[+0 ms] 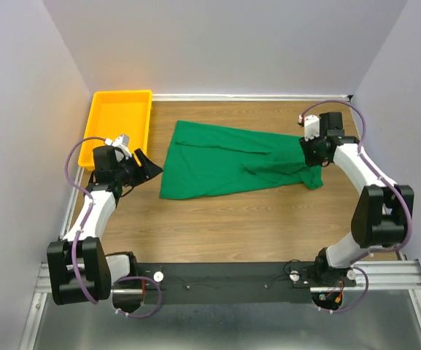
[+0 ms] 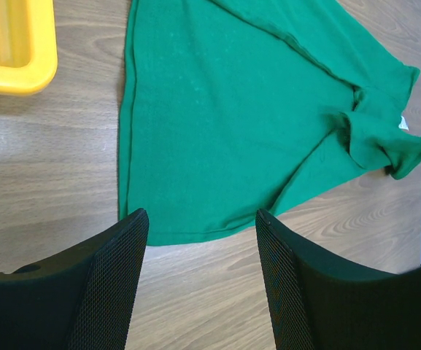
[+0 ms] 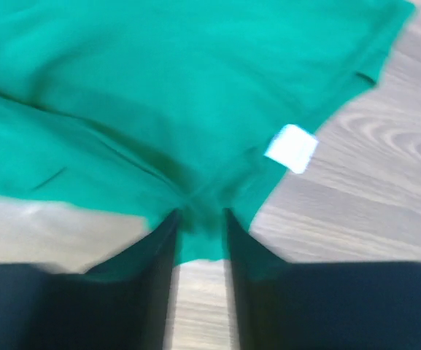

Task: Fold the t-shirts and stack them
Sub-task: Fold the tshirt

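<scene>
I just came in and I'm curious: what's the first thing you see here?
A big green t-shirt lies spread out in the middle of the wooden table, with the right gripper just above its right edge. A bright yellow tray sits in the far left corner.

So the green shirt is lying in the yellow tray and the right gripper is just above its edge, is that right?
Not quite. The shirt lies on the table, beside the tray, not in it; the top view shows this. The right gripper is just above its edge.
</scene>
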You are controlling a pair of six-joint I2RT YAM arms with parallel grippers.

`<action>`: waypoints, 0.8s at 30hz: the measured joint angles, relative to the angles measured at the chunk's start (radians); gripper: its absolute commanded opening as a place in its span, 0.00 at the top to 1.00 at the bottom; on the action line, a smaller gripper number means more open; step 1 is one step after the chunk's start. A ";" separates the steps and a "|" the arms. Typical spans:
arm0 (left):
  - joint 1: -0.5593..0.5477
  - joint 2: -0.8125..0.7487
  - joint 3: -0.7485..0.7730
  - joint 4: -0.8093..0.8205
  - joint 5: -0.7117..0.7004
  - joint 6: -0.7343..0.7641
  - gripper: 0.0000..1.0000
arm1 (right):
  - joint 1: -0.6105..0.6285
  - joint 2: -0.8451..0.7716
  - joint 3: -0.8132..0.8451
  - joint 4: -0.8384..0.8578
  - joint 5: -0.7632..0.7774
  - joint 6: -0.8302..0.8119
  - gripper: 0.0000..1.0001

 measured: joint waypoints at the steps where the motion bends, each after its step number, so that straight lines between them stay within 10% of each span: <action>1: 0.000 0.003 0.000 0.000 0.001 0.000 0.32 | -0.014 0.017 0.015 0.001 0.011 0.018 0.46; 4: 0.000 0.010 0.000 0.000 0.004 0.005 0.32 | -0.051 0.108 0.072 0.010 0.053 0.048 0.00; 13: -0.001 0.010 0.000 0.000 0.007 0.011 0.32 | -0.066 0.026 0.114 -0.078 -0.274 -0.157 0.00; 18: -0.001 0.010 -0.006 0.002 0.009 0.011 0.32 | 0.069 -0.058 0.056 -0.118 -0.396 -0.348 0.48; 24: -0.001 0.010 -0.007 0.003 0.011 0.011 0.32 | 0.140 0.111 0.053 -0.128 -0.369 -0.394 0.52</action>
